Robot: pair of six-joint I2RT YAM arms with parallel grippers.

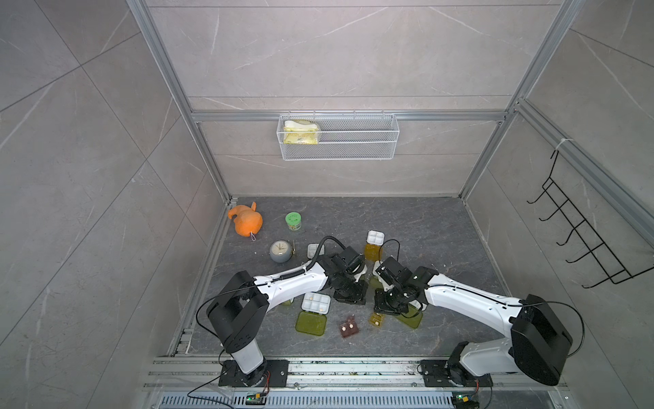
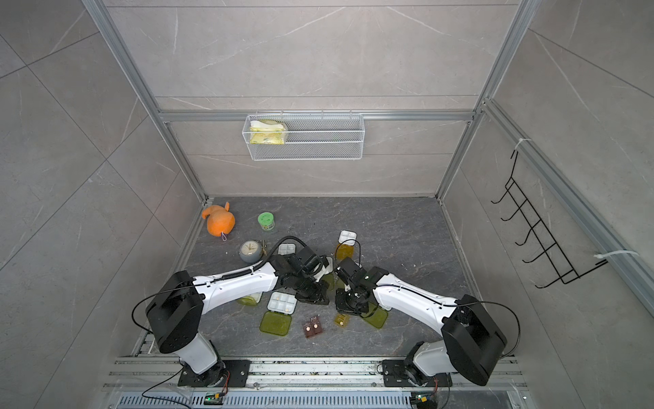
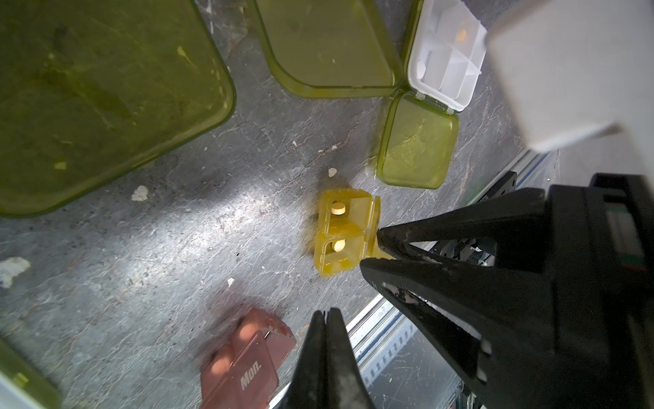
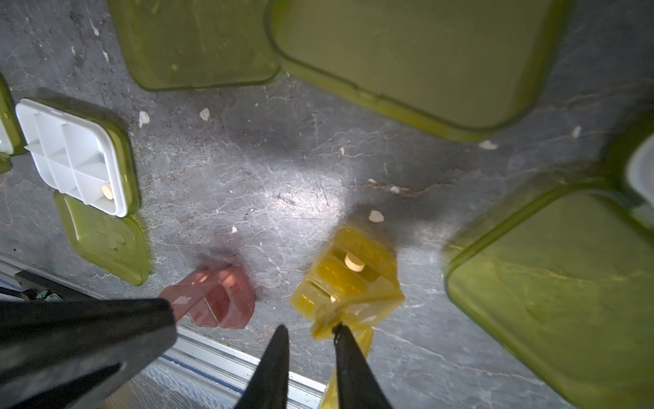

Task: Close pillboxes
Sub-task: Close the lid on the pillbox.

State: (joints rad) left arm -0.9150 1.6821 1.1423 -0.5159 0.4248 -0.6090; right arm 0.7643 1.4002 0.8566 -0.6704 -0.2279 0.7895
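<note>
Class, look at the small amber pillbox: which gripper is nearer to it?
Right. The right gripper stands at the open lid of the amber pillbox, jaws apart. The left gripper, shut, hangs further off, by the brown pillbox.

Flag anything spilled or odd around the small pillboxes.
Pale flecks show on the dark tabletop around the amber pillbox, outside any compartment; they look like flat marks in the stone pattern, and nothing is seen spilled.

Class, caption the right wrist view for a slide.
Right gripper, jaws apart, at the open amber pillbox; brown pillbox beside it.
</note>
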